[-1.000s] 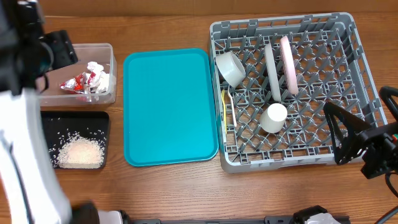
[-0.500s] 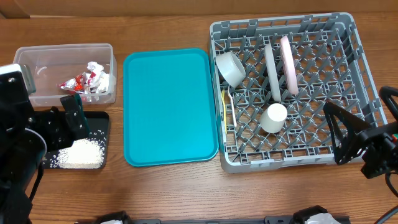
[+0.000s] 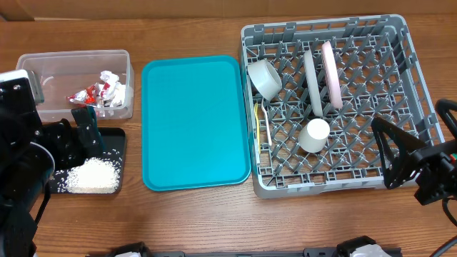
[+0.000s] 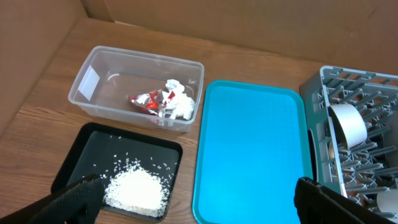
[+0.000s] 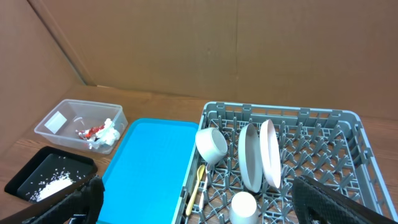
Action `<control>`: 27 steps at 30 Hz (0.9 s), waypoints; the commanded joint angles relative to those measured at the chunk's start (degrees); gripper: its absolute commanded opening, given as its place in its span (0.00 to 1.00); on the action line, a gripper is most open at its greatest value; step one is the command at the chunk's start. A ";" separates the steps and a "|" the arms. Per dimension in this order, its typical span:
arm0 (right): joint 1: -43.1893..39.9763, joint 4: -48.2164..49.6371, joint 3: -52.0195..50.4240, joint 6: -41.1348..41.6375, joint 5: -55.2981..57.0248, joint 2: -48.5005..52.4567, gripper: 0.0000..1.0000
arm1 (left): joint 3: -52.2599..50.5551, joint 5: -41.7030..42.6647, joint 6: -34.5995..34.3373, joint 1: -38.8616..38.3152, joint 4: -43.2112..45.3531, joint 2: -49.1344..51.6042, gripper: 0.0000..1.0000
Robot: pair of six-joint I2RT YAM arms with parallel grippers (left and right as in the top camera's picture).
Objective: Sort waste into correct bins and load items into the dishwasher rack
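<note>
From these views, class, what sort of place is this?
Likely a lab bench staged for dish clearing: cardboard walls, a loaded dishwasher rack, and a waste tub.

No lettering, brand or number can be read in any view. A pale rectangular sticker (image 4: 91,78) sits on the end wall of the clear tub (image 4: 186,65), but any print on it is too small to make out. The red packet (image 4: 147,101) inside the tub carries white marks, too blurred to read.
</note>
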 commanded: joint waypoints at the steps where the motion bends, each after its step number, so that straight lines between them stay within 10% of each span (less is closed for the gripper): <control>1: 0.11 0.31 0.02 -0.11 0.76 0.02 1.00 | 0.00 0.76 0.50 -0.11 0.07 -0.09 1.00; 9: -3.56 12.63 -9.18 -1.97 5.49 -4.85 1.00 | 0.00 0.76 0.50 -0.11 0.07 -0.09 1.00; 27: -10.29 60.41 -86.82 4.44 5.46 -43.06 1.00 | 0.00 0.76 0.50 -0.11 0.07 -0.09 1.00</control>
